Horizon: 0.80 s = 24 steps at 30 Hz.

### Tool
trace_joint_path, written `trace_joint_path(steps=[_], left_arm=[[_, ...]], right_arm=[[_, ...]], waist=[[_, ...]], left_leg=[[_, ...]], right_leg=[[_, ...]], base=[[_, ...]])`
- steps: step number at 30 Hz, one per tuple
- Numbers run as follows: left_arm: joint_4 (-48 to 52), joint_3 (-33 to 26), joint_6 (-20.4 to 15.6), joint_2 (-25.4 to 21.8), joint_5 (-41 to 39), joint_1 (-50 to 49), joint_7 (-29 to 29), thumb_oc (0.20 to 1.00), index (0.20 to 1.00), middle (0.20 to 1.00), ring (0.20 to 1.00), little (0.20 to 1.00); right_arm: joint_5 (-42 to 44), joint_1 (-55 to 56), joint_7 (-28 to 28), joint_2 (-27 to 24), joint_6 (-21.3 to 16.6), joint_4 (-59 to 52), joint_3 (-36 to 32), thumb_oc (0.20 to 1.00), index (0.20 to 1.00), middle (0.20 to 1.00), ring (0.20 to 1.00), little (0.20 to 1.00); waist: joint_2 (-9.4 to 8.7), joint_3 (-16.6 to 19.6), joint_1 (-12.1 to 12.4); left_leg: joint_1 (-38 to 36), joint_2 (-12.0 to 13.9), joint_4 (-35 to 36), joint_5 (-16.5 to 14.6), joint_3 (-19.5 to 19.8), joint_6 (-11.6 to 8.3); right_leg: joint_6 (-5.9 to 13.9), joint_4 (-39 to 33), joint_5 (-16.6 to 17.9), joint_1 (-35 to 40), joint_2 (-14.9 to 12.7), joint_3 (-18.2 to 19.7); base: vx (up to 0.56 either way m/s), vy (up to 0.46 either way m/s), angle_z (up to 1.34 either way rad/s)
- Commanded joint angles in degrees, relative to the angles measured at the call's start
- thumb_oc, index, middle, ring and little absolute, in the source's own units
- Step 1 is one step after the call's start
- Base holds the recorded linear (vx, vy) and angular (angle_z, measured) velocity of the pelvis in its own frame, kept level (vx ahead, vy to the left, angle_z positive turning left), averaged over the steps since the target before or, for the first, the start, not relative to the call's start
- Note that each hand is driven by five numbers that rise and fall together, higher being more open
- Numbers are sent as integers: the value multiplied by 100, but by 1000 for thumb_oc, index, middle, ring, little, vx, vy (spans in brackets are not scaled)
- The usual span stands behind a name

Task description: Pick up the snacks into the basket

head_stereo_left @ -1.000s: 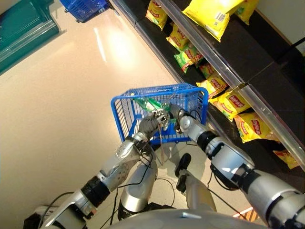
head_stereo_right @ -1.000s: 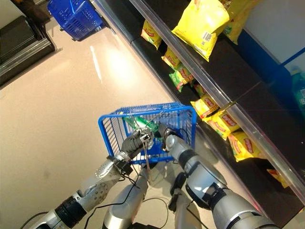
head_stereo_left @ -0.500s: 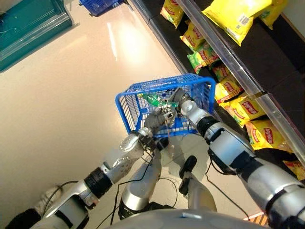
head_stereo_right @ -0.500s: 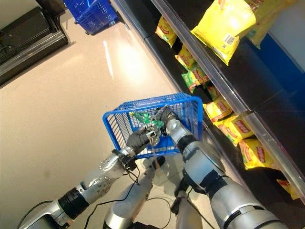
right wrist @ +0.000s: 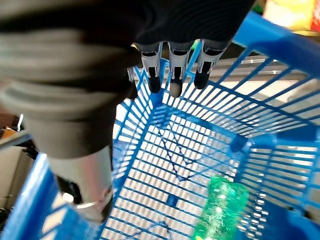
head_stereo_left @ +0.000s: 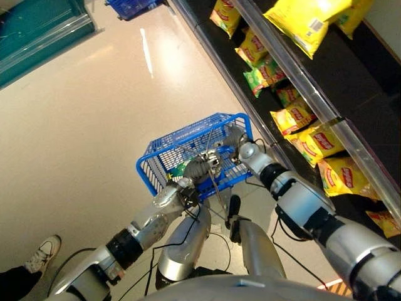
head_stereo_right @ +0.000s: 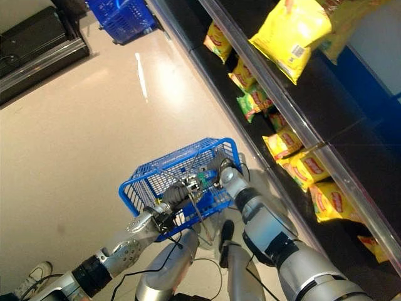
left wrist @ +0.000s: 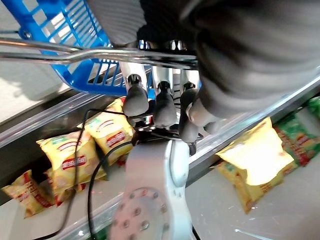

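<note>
My left hand (head_stereo_left: 195,168) is shut on the metal handle (left wrist: 100,54) of a blue wire basket (head_stereo_left: 188,133) and holds it above the floor in front of me. A green snack pack (right wrist: 220,207) lies on the basket's bottom, also visible through the wires (head_stereo_left: 180,168). My right hand (head_stereo_left: 234,139) hovers at the basket's right rim, nearest the shelf. Its fingers (right wrist: 175,75) reach over the inside, relaxed and holding nothing. Yellow snack bags (head_stereo_left: 313,141) and green snack bags (head_stereo_left: 260,78) lie on the dark shelves to the right.
The shelf unit (head_stereo_left: 326,100) runs along the right side with a metal rail edge. A second blue basket (head_stereo_left: 128,6) stands on the floor far ahead, beside a teal cabinet (head_stereo_left: 37,28). A person's shoe (head_stereo_left: 44,251) shows at lower left.
The green pack has left my right hand and now lies in the basket. The basket has dropped lower and to the left in view. The camera has shifted too.
</note>
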<state>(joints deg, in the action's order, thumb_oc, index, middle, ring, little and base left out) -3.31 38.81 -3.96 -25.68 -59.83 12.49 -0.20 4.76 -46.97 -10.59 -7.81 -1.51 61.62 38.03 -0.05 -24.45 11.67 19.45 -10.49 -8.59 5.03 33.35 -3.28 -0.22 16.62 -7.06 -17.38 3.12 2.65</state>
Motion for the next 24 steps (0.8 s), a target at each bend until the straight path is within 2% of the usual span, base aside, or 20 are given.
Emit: trace_joint_path(steps=[1, 2, 3, 6, 7, 8, 9, 10, 13, 17, 20, 21, 22, 24], left_arm=[[1424, -617, -498, 321, 46, -159, -459, 200, 200, 200, 200, 200], [1428, -615, -496, 328, 48, -174, -459, 200, 200, 200, 200, 200], [1337, -1149, -648, 285, 107, -503, -342, 200, 200, 200, 200, 200], [1161, -1836, -837, 367, 89, -933, -219, 200, 200, 200, 200, 200], [1163, -1828, -836, 372, 90, -935, -218, 200, 200, 200, 200, 200], [1050, -2289, -943, 502, 132, -1161, -212, 200, 200, 200, 200, 200], [924, -2481, -991, 575, 174, -1273, -217, 200, 200, 200, 200, 200], [922, -2463, -994, 588, 176, -1283, -221, 200, 200, 200, 200, 200], [570, -3032, -1080, 818, 454, -1570, -245, 200, 200, 200, 200, 200], [348, -3434, -1131, 973, 614, -1713, -221, 200, 200, 200, 200, 200], [365, -3547, -1165, 1063, 638, -1790, -226, 200, 200, 200, 200, 200], [316, -3676, -1189, 1129, 704, -1876, -182, 200, 200, 200, 200, 200], [286, -3708, -1205, 1165, 673, -1899, -150, 200, 200, 200, 200, 200], [251, -3696, -1182, 1253, 656, -1910, -106, 200, 200, 200, 200, 200]], right_arm=[[-299, 631, 185, -308, -484, -1620, 112, 1000, 1000, 1000, 1000, 1000], [-300, 659, 186, -323, -469, -1651, 118, 1000, 1000, 1000, 1000, 1000], [-361, 1551, 494, -1006, -666, -3029, 75, 1000, 1000, 1000, 1000, 1000], [-331, 2863, 930, -2104, -948, -4352, -405, 1000, 1000, 1000, 1000, 1000], [-331, 2879, 934, -2117, -939, -4371, -414, 1000, 1000, 1000, 1000, 1000], [-192, 3674, 1239, -2586, -1130, -4908, -873, 1000, 1000, 1000, 1000, 1000], [-92, 4027, 1413, -2826, -1214, -5330, -1066, 1000, 1000, 1000, 1000, 1000], [-83, 4076, 1429, -2857, -1191, -5382, -1095, 1000, 1000, 1000, 1000, 1000], [518, 5104, 2045, -3324, -1309, -6235, -1807, 1000, 1000, 1000, 1000, 1000], [1073, 5410, 2438, -3337, -1304, -6720, -2184, 1000, 1000, 1000, 1000, 1000], [1300, 5452, 2470, -3168, -1305, -6736, -2315, 1000, 1000, 1000, 1000, 1000], [1713, 5442, 2395, -2762, -1284, -6628, -2528, 1000, 1000, 1000, 1000, 1000], [1828, 5434, 2296, -2558, -1311, -6531, -2595, 1000, 1000, 1000, 1000, 1000], [1628, 5323, 1997, -2253, -1392, -6513, -2724, 1000, 1000, 1000, 1000, 1000]], waist=[[-371, 384, -230], [-362, 393, -233], [-457, 501, -340], [-509, 758, -487], [-503, 781, -493], [-521, 957, -606], [-534, 1021, -667], [-516, 1024, -666], [-531, 1364, -870], [-530, 1709, -994], [-521, 1864, -1007], [-507, 1931, -1015], [-509, 1942, -1010], [-511, 1897, -1012]], left_leg=[[-395, -300, 253, -306, -629, 299], [-404, -299, 258, -305, -626, 300], [-544, -260, 262, -384, -686, 277], [-791, -239, 270, -438, -627, 251], [-773, -240, 290, -408, -615, 248], [-912, -230, 257, -462, -613, 225], [-976, -211, 219, -496, -625, 212], [-989, -212, 216, -502, -615, 212], [-1362, -203, 234, -601, -592, 184], [-1566, -195, 407, -611, -670, 234], [-1628, -160, 524, -614, -759, 277], [-1636, -196, 466, -674, -812, 346], [-1630, -224, 366, -739, -840, 376], [-1561, -299, -85, -848, -952, 326]], right_leg=[[514, -924, 686, 241, -47, 123], [513, -935, 689, 253, -47, 122], [508, -1095, 683, 486, -87, 80], [487, -1244, 621, 789, -129, -6], [493, -1260, 642, 771, -135, -15], [469, -1277, 575, 922, -151, -59], [455, -1249, 525, 983, -144, -73], [453, -1248, 518, 997, -144, -84], [403, -1268, 444, 1324, -157, -91], [407, -1566, 540, 1535, -141, 13], [406, -1672, 580, 1568, -122, 82], [408, -1620, 563, 1563, -109, 137], [395, -1583, 540, 1576, -105, 190], [334, -1475, 433, 1609, -121, 222]], base=[[12, -87, 22], [38, -158, -4], [57, -147, -18], [85, -134, -8], [101, -72, 12], [102, -67, 10], [109, -71, 13], [72, -37, 4], [116, -30, 4], [76, -18, -17], [31, -3, -9], [27, 12, -14], [36, 26, -17], [31, 53, -13]])
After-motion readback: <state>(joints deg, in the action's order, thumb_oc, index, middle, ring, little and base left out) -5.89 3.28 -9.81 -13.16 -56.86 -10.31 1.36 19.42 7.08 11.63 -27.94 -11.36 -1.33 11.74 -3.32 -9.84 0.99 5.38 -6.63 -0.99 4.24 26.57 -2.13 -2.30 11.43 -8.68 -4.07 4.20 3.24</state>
